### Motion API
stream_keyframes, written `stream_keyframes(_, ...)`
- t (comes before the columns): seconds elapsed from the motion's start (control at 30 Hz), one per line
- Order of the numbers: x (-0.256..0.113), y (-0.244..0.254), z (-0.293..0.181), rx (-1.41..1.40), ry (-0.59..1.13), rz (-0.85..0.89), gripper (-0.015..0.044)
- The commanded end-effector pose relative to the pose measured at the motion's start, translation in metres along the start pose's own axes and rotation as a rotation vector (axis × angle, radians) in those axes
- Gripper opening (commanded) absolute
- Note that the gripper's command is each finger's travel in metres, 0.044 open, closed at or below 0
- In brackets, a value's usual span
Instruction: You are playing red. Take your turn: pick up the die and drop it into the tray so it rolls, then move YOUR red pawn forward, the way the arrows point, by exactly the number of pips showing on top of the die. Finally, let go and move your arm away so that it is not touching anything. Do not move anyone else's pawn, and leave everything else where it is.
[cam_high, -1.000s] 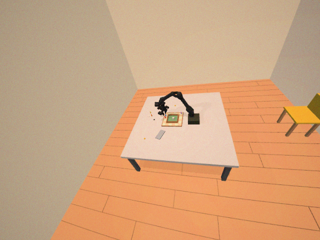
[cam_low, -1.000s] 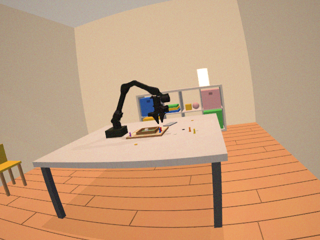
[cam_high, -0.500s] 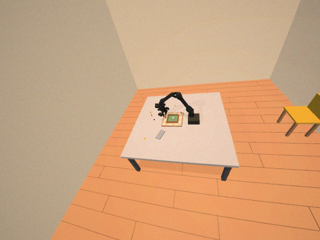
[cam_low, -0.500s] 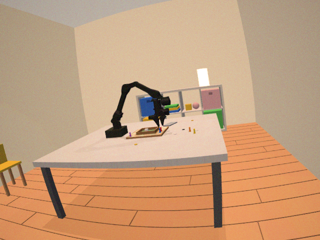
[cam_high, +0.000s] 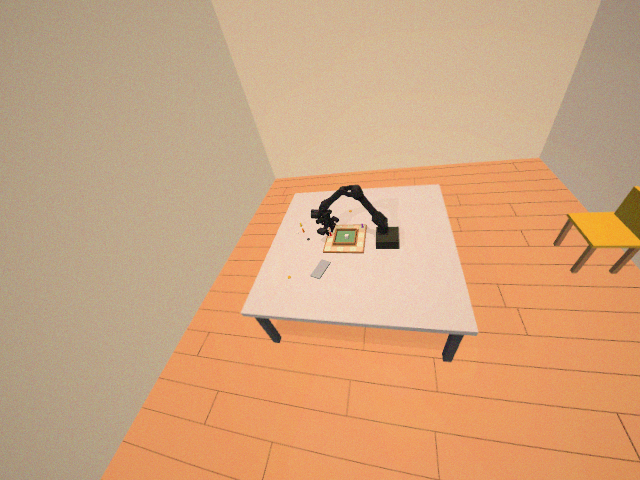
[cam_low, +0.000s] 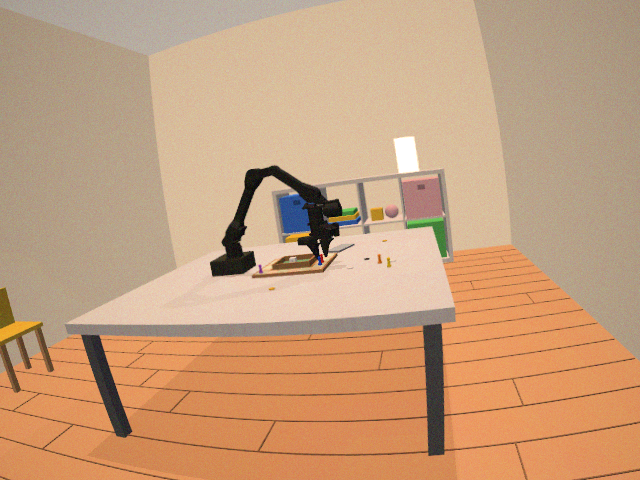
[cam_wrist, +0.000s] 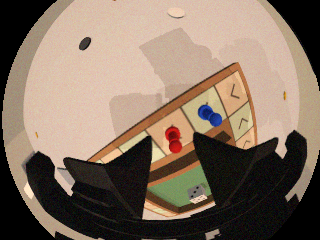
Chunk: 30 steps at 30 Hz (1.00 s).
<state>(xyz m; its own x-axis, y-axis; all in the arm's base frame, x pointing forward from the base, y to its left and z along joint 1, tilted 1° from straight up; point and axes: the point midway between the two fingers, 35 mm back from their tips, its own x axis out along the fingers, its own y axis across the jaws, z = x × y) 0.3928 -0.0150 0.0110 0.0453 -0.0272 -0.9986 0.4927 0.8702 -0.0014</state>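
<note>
The red pawn (cam_high: 330, 234) (cam_wrist: 175, 146) stands on a board square, just beyond the tray wall. My gripper (cam_low: 321, 255) (cam_wrist: 172, 138) is partly open and empty, pointing down above the red pawn; in the wrist view the pawn shows between the fingertips. The blue pawn (cam_low: 320, 262) (cam_wrist: 209, 115) stands on the adjoining square, close to one finger. The white die (cam_high: 346, 236) (cam_low: 293, 259) (cam_wrist: 197, 192) lies in the green-floored tray (cam_high: 345, 244) (cam_wrist: 165, 172); its top shows several pips, too small to count surely. The purple pawn (cam_high: 362, 225) (cam_low: 260, 269) stands at another board corner.
The board (cam_high: 343, 252) has arrows on its squares. Off it stand an orange pawn (cam_low: 379, 258) and a yellow pawn (cam_low: 388, 262). A black disc (cam_wrist: 85, 43), a pale disc (cam_wrist: 176, 12) and a grey slab (cam_high: 320, 269) (cam_low: 342, 248) lie on the table.
</note>
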Motion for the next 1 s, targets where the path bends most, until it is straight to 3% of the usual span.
stream_keyframes(0.0,0.008,-0.001,-0.002,0.002,0.007,-0.001,0.02)
stream_keyframes(0.03,0.008,-0.001,-0.002,0.002,0.007,-0.001,0.02)
stream_keyframes(0.23,0.008,-0.001,-0.002,0.002,0.007,-0.001,0.0043)
stream_keyframes(0.43,0.008,-0.001,-0.002,0.002,0.007,-0.001,0.0003)
stream_keyframes(0.63,0.004,0.0,-0.001,0.002,0.007,-0.001,0.0)
stream_keyframes(0.97,-0.062,0.004,0.003,0.002,0.006,0.0,0.0)
